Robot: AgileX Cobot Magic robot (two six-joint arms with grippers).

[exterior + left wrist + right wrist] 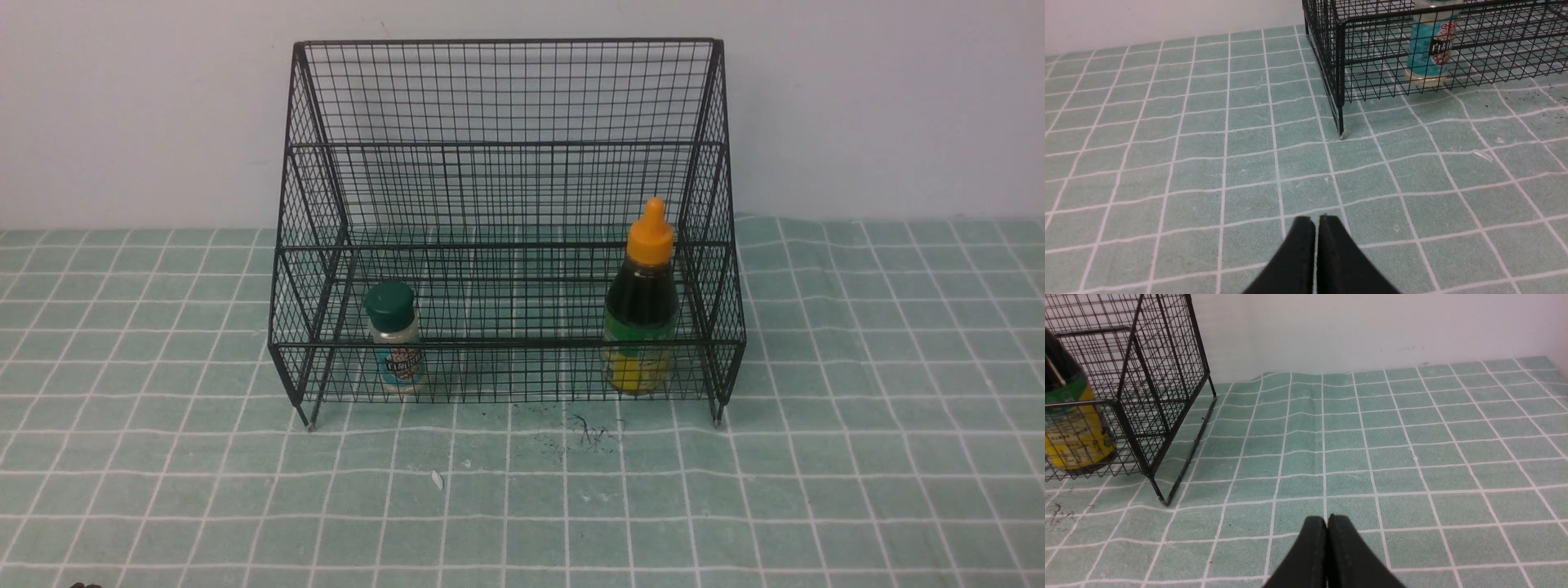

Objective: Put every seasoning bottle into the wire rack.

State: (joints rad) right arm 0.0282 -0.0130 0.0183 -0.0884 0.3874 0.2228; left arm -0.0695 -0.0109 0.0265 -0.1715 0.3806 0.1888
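Both bottles stand upright in the wire rack [506,220], on its lowest front tier: the shaker [393,336] at 9 o'clock, the dark-liquid bottle [642,302] at 3 o'clock. Only the wrist views show the fingers: the left gripper [1316,222] and right gripper [1327,522] are both closed, empty, over the table [857,457].

2 bottles [641,306] inside wire rack [506,147]

The wire rack [506,147] is black mesh. The shaker [394,339] has a dark green cap, pale powder and teal label. The dark bottle [642,306] carries an orange cap and green-yellow label. The tablecloth [857,457] is pale green with a white grid.
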